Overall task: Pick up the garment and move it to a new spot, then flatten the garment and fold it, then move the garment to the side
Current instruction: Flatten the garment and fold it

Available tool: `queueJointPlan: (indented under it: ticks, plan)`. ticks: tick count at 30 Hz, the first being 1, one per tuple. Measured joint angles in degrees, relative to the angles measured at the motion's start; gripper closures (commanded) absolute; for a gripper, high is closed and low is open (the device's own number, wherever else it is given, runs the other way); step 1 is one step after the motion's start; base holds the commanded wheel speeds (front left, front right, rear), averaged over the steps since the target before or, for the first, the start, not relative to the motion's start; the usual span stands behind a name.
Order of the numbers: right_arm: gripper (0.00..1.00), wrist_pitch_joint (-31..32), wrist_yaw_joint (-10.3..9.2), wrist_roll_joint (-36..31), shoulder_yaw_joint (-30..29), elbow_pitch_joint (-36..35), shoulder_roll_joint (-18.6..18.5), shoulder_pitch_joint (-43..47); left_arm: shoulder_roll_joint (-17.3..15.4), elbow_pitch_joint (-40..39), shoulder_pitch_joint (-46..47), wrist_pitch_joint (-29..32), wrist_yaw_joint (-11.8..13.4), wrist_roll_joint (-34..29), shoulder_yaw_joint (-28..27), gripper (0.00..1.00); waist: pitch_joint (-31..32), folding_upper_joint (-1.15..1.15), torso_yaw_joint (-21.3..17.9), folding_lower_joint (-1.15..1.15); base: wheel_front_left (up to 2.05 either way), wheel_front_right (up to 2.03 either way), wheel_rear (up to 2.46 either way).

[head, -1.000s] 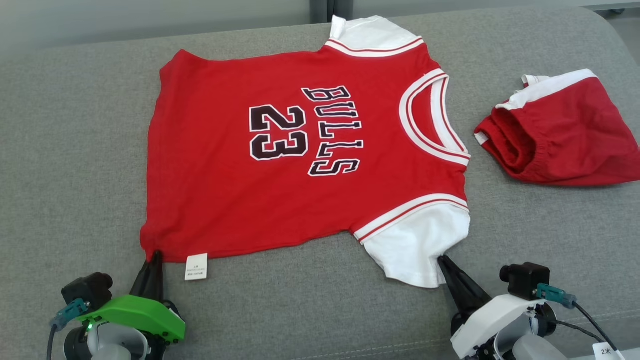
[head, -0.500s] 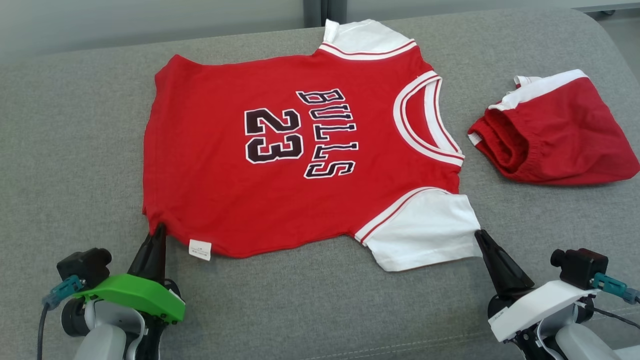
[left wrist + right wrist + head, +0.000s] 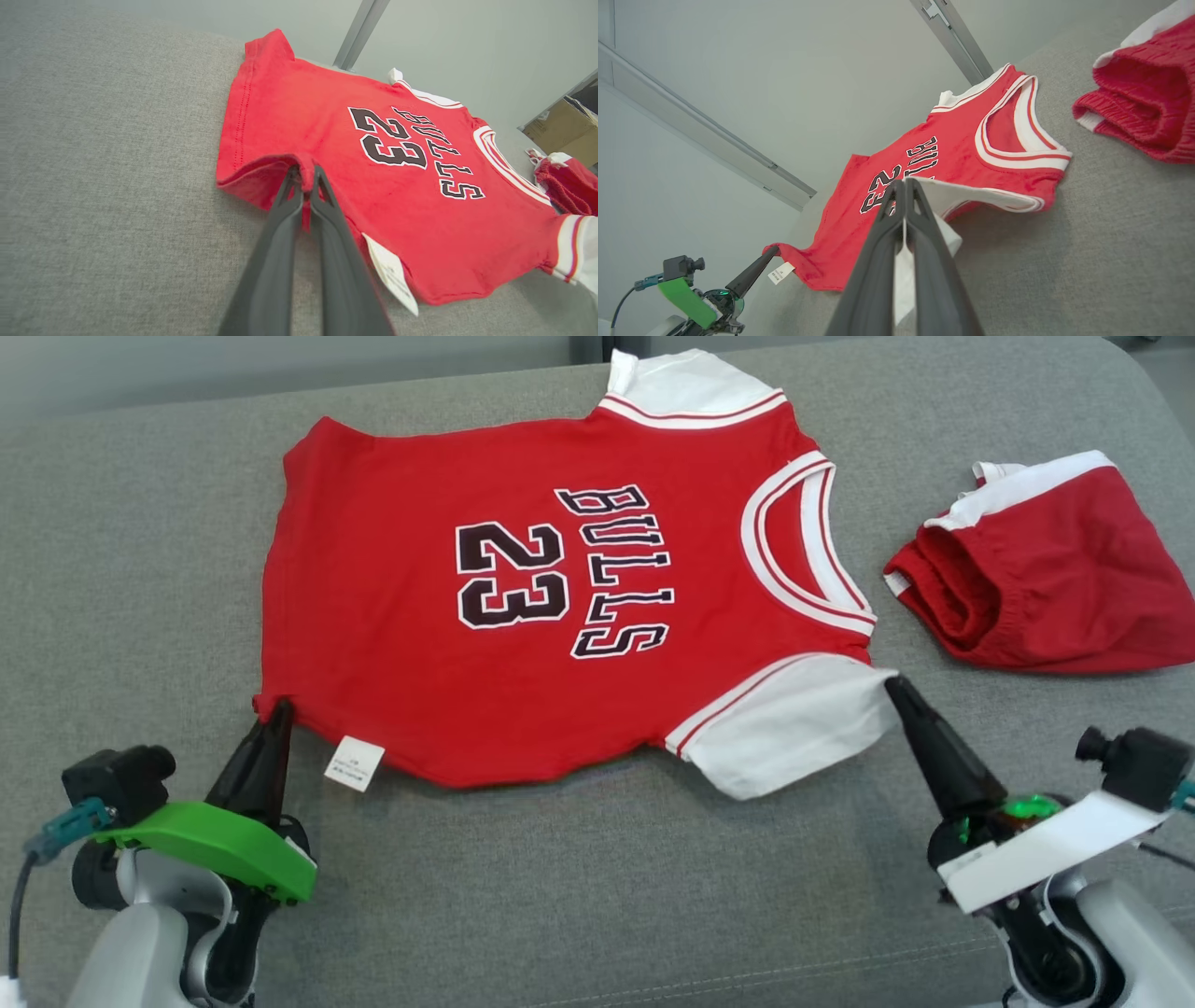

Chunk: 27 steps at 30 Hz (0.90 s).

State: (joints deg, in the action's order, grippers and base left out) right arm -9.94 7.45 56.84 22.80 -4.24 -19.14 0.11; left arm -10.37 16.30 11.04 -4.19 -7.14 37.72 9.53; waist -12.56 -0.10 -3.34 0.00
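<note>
The garment (image 3: 523, 616) is a red jersey with white sleeves, printed "BULLS 23", lying face up on the grey cushion (image 3: 140, 569) with its neck toward the right. My left gripper (image 3: 278, 707) is shut on the jersey's near hem corner; the left wrist view shows red cloth pinched between the fingertips (image 3: 306, 173). My right gripper (image 3: 894, 683) is shut on the edge of the near white sleeve (image 3: 794, 728), which is lifted a little off the cushion, as the right wrist view (image 3: 903, 182) shows. The jersey's near edge is raised and drawn in.
Red shorts with white trim (image 3: 1055, 579) lie bunched at the right of the cushion, close to the jersey's neck. A white care label (image 3: 353, 763) hangs from the hem. A pale wall stands behind the cushion. A cardboard box (image 3: 565, 130) sits farther off.
Both grippers have carried the jersey's near edge away from me, toward the middle of the cushion. The near sleeve and hem corner have lifted and moved up the view.
</note>
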Motion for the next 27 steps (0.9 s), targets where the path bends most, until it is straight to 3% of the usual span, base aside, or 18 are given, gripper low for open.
queueJointPlan:
  ticks: [6,15,27]
  plan:
    - [1.00,2.41,0.00,4.04,-3.61,-2.86,-2.47,-4.71,-2.46,-4.93,2.86,3.79,0.20,0.62,-1.48,1.00,-2.87,0.00,0.13,0.00,0.00,0.00,0.00]
    - [1.00,4.81,0.00,7.82,-8.48,-0.51,-3.43,-12.94,-4.52,-6.87,7.41,11.20,2.65,2.96,-3.08,1.00,-8.09,0.00,1.10,0.00,0.00,0.00,0.00]
    - [1.00,9.79,0.00,8.14,-4.80,7.21,-2.40,-22.88,-5.36,-6.05,14.24,17.59,3.99,4.45,-2.91,1.00,-12.45,0.00,2.37,0.00,0.00,0.00,0.00]
